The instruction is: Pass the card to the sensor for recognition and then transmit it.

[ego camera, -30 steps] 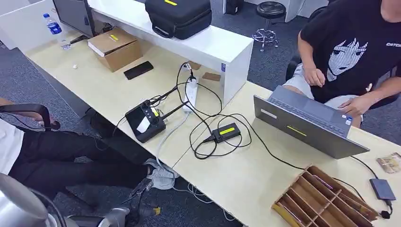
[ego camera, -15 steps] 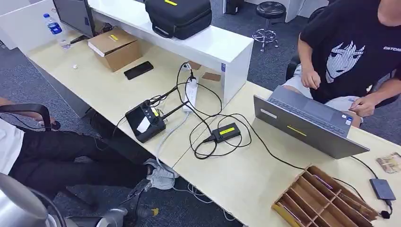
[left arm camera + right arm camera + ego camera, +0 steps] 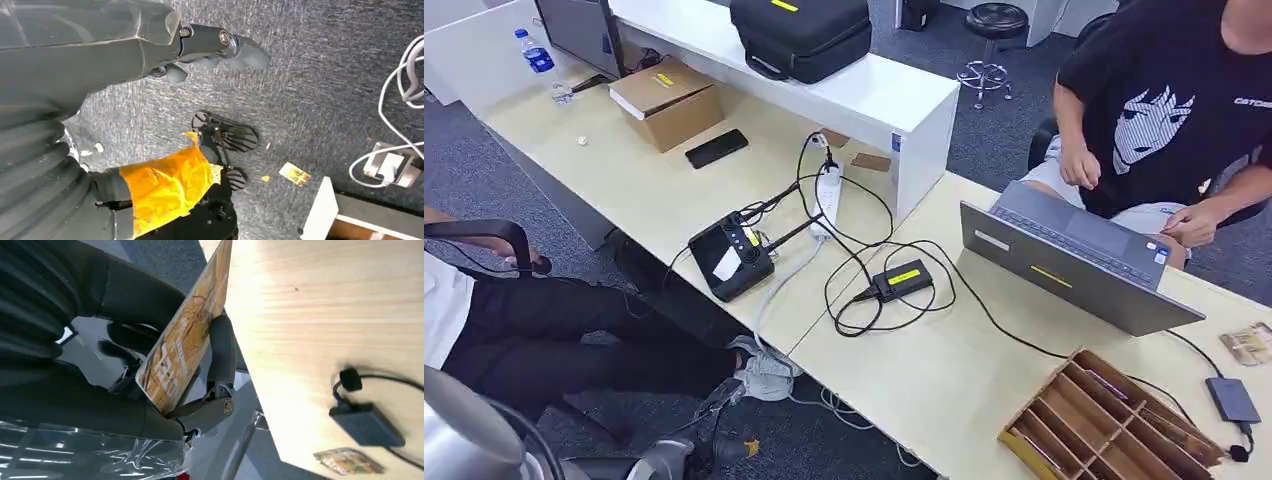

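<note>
In the right wrist view my right hand [image 3: 150, 370] pinches an orange-brown printed card [image 3: 186, 337] between thumb and fingers, held on edge just off the pale table's [image 3: 320, 315] edge. The small black sensor [image 3: 367, 425] with its cable lies on the table beyond the card, apart from it. The head view has that sensor [image 3: 1232, 399] at the table's far right. My left hand [image 3: 215, 47] hangs over dark carpet, holding nothing, fingers loosely apart.
A wooden slotted organizer [image 3: 1104, 420] stands at the front right, with a stack of cards [image 3: 1249, 343] behind it. A person [image 3: 1164, 110] sits at a grey laptop [image 3: 1064, 260]. Cables, a black adapter [image 3: 902, 279] and a black box [image 3: 729, 260] lie mid-table. Another person [image 3: 524, 330] sits at the left.
The person behind the laptop has shifted their hands and body slightly. My arms and the things on the table have not visibly moved.
</note>
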`<state>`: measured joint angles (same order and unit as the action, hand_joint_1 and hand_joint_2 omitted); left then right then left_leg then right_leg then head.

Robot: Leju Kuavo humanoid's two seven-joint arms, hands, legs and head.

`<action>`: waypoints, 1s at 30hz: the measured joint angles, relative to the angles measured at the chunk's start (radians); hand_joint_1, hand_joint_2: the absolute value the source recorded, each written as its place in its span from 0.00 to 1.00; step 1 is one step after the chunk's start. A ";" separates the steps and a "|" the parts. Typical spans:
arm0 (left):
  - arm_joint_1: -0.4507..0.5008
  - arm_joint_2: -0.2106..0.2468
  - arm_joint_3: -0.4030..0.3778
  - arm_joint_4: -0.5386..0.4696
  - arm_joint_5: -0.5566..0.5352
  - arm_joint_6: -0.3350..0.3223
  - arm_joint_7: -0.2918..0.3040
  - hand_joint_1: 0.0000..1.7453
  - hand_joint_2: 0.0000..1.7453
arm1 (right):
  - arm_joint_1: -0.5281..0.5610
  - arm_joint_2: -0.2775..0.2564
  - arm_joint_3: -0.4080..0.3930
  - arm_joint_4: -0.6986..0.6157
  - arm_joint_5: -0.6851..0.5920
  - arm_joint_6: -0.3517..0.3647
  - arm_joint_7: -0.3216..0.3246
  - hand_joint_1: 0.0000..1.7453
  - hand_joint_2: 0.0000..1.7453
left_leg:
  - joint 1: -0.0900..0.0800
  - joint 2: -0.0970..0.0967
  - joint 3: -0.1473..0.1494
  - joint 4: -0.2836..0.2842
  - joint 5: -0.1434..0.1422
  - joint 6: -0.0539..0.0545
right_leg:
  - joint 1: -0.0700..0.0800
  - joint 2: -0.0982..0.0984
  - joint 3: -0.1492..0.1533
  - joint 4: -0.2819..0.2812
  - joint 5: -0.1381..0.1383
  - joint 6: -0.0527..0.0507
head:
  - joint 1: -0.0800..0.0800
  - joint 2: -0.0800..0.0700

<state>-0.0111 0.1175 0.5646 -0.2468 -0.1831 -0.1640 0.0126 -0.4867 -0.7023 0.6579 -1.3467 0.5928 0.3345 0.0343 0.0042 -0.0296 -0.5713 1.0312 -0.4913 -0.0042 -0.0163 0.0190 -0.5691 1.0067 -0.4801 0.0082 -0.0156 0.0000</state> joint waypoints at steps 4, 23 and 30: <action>-0.011 0.000 0.000 0.000 -0.020 -0.001 0.007 0.00 1.00 | -0.030 0.022 0.071 0.037 0.003 0.004 -0.003 1.00 1.00 | 0.000 0.000 0.000 0.000 0.000 0.000 | 0.000 0.000 0.000 0.000 0.000 0.000 | 0.000 0.000; -0.029 0.000 0.007 0.000 -0.059 -0.002 0.007 0.00 1.00 | -0.104 0.031 0.224 0.092 -0.116 0.024 -0.039 1.00 1.00 | 0.000 0.000 0.001 0.000 0.000 0.000 | 0.000 0.000 0.000 0.000 0.000 0.000 | 0.000 0.000; -0.030 0.000 0.009 0.000 -0.068 -0.002 0.006 0.00 1.00 | -0.107 0.001 0.240 0.084 -0.140 0.008 -0.037 1.00 1.00 | 0.000 0.000 0.000 0.000 0.000 0.000 | 0.000 0.000 0.000 0.000 0.000 0.000 | 0.000 0.000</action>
<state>-0.0411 0.1175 0.5737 -0.2468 -0.2510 -0.1663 0.0187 -0.5938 -0.7011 0.8980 -1.2627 0.4528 0.3426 -0.0023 0.0043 -0.0298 -0.5708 1.0314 -0.4910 -0.0046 -0.0163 0.0190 -0.5692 1.0071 -0.4799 0.0081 -0.0156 0.0000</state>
